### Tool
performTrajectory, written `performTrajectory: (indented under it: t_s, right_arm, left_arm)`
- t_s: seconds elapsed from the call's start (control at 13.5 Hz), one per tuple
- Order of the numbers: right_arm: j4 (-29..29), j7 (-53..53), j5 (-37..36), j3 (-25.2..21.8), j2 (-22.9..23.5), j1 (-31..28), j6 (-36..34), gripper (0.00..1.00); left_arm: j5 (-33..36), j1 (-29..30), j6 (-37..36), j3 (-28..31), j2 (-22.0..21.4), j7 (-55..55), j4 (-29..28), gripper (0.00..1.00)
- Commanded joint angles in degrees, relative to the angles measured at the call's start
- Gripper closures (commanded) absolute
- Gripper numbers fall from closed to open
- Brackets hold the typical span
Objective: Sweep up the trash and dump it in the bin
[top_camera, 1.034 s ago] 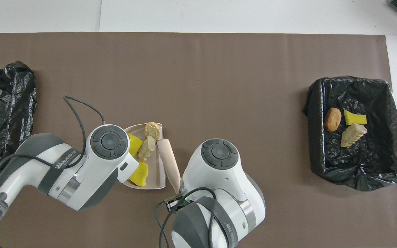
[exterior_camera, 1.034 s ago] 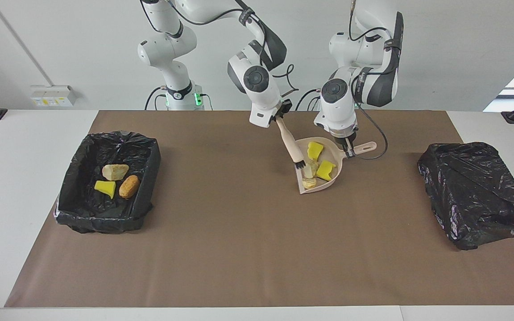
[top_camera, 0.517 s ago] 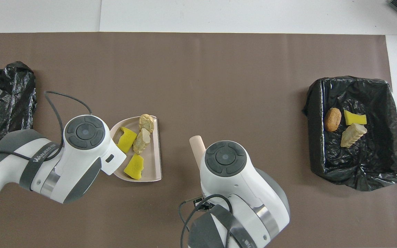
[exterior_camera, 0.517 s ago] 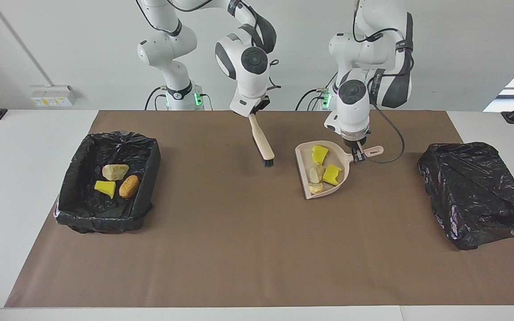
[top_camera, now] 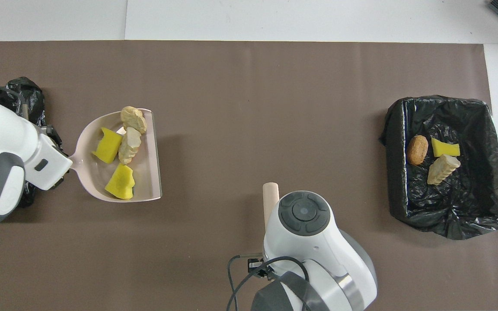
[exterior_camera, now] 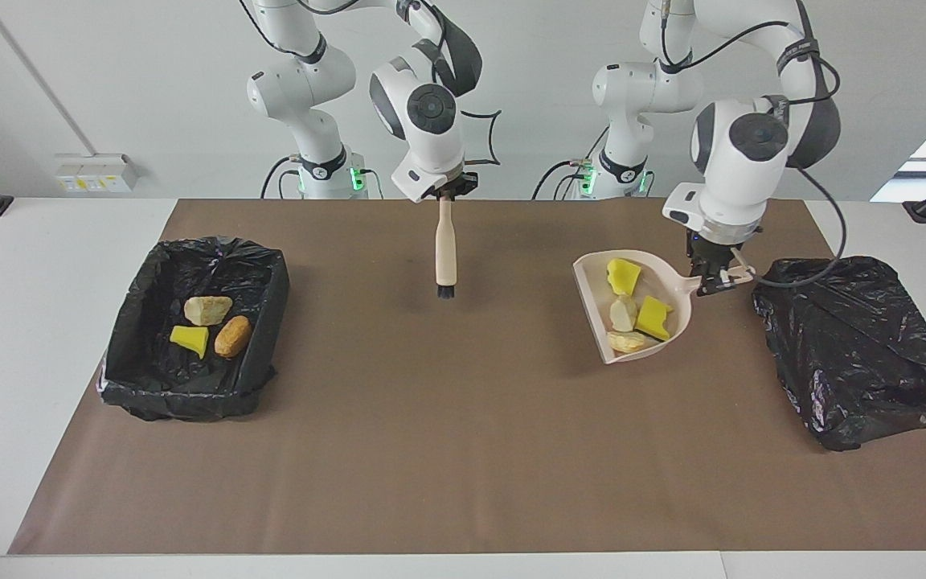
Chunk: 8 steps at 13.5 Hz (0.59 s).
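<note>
My left gripper [exterior_camera: 714, 275] is shut on the handle of the beige dustpan [exterior_camera: 592, 281] and holds it above the mat, beside the closed black bag. The dustpan [top_camera: 147, 172] carries trash: two yellow chunks [exterior_camera: 622, 276] [exterior_camera: 653, 318] and two tan lumps [exterior_camera: 622, 312] [exterior_camera: 626, 342]. My right gripper [exterior_camera: 447, 193] is shut on the beige brush [exterior_camera: 446, 249], which is held roughly level over the mat's middle; its handle also shows in the overhead view [top_camera: 270, 201]. The open black-lined bin [exterior_camera: 182, 398] at the right arm's end holds a tan lump [exterior_camera: 207, 310], a yellow chunk [exterior_camera: 190, 339] and a brown lump [exterior_camera: 232, 335].
A crumpled black bag [exterior_camera: 857, 346] covers a box at the left arm's end of the table, partly under my left arm in the overhead view [top_camera: 28, 93]. A brown mat [exterior_camera: 447, 450] covers the table. The open bin also shows in the overhead view [top_camera: 448, 220].
My left gripper has lifted the loaded dustpan and carried it toward the left arm's end. My right gripper has raised the brush off the dustpan and swung it away; it now points away from me, roughly level.
</note>
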Motion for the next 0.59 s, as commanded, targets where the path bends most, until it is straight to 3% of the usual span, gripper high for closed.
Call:
performTrajectory:
  t_s: [0.0, 0.15, 0.52]
  right_arm:
    - [-7.6, 2.1, 1.0, 0.4, -2.8, 3.7, 7.0, 1.0]
    - [-9.1, 3.0, 1.3, 0.4, -2.3, 5.8, 9.7, 1.0]
    - [-11.9, 5.6, 3.6, 0.4, -0.2, 7.5, 16.4, 1.0]
  left_arm:
    - [-3.3, 8.3, -4.5, -0.6, 0.4, 6.1, 5.5, 1.0]
    - [-5.1, 15.0, -5.0, -0.6, 1.5, 14.0, 8.5, 1.0]
    - [-6.1, 26.8, -8.6, -0.6, 10.4, 29.1, 24.2, 1.0]
